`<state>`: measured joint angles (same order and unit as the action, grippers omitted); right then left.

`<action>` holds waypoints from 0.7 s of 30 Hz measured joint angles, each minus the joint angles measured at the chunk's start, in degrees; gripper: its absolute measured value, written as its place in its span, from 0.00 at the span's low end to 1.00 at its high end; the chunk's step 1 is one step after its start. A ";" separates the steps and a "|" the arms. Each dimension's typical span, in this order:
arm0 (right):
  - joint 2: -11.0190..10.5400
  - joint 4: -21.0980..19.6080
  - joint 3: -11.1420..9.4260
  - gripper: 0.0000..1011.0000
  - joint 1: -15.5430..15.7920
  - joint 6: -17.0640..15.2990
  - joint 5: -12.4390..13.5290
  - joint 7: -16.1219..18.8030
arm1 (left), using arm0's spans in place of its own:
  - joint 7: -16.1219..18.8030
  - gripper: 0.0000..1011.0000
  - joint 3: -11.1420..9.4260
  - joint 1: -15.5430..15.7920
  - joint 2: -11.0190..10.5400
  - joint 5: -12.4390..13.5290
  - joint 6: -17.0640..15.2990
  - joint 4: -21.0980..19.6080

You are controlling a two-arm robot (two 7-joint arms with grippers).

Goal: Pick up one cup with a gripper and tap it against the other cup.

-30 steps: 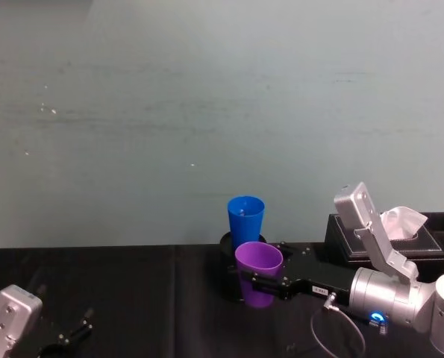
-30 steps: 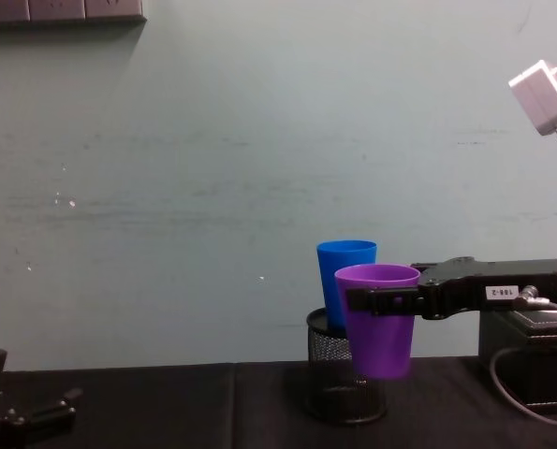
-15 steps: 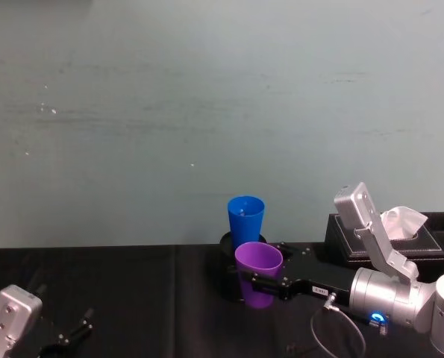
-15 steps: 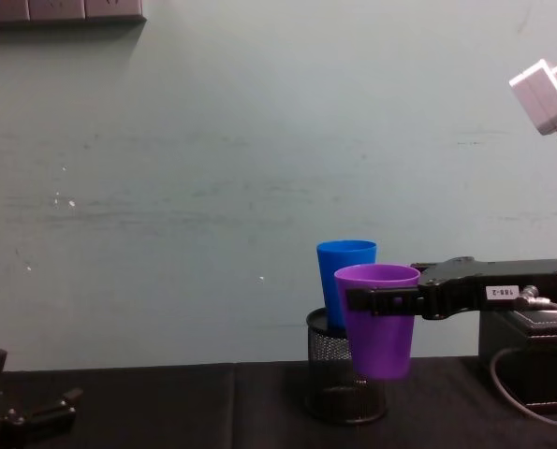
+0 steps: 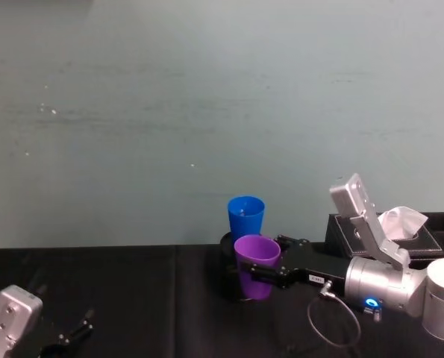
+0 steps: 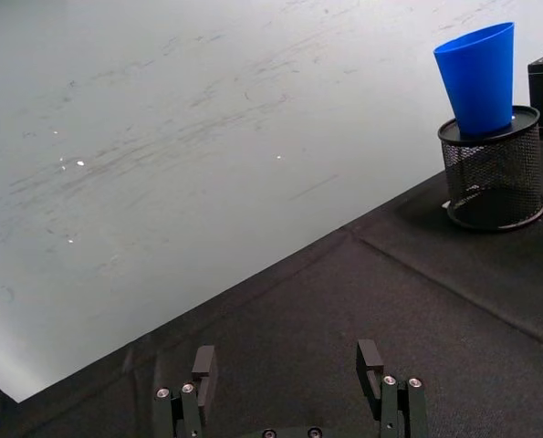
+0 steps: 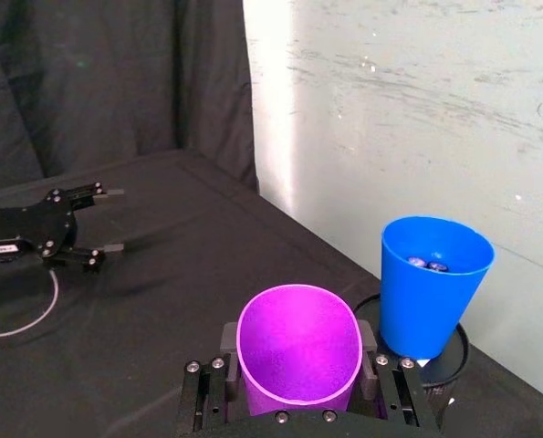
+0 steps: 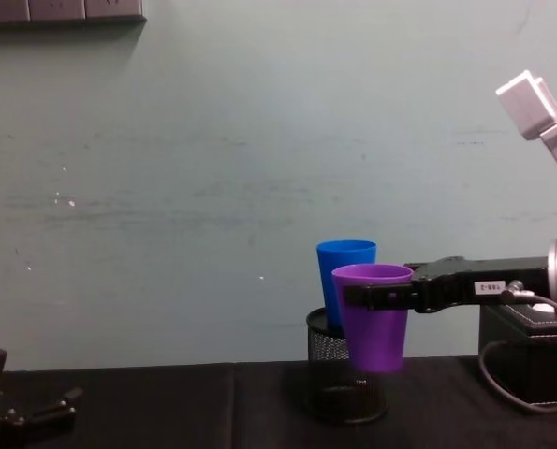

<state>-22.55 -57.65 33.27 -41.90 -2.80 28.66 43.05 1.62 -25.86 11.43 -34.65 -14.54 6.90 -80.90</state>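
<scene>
My right gripper [image 5: 257, 274] is shut on the purple cup [image 5: 257, 262], holding it upright above the black tablecloth with a flat finger on each side of its wall [image 7: 298, 351]. The blue cup [image 5: 245, 215] stands upright on an upturned black wire-mesh pen holder [image 8: 327, 354] just beyond it. In the chest view the purple cup [image 8: 373, 323] overlaps the blue cup [image 8: 345, 254]. The right wrist view shows a small gap between the purple rim and the blue cup [image 7: 431, 283]. My left gripper [image 6: 289, 365] rests open low at the table's near left [image 5: 72, 334].
A black tissue box [image 5: 389, 237] with white tissue stands at the back right, behind my right arm. A cable [image 5: 330, 328] loops under the right wrist. The pale wall rises right behind the table's far edge. Bare black cloth lies between the two arms.
My right gripper has carried the purple cup a little forward and up, closer to the blue cup. The left gripper has not moved.
</scene>
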 joint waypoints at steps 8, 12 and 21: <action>1.62 2.00 -0.39 0.72 -1.01 1.12 -0.96 -1.00 | 0.00 0.99 0.00 0.00 0.00 0.00 0.00 0.00; 2.30 2.15 -0.87 0.72 -1.00 1.65 -1.49 -2.27 | 0.00 0.99 0.00 0.00 0.00 0.00 0.00 0.00; 3.96 2.88 -2.20 0.72 -0.68 1.42 -2.39 -5.37 | 0.00 0.99 0.00 0.00 0.00 0.00 0.00 0.00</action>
<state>-18.58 -54.78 31.07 -42.58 -1.38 26.27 37.68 1.62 -25.86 11.43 -34.65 -14.55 6.90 -80.90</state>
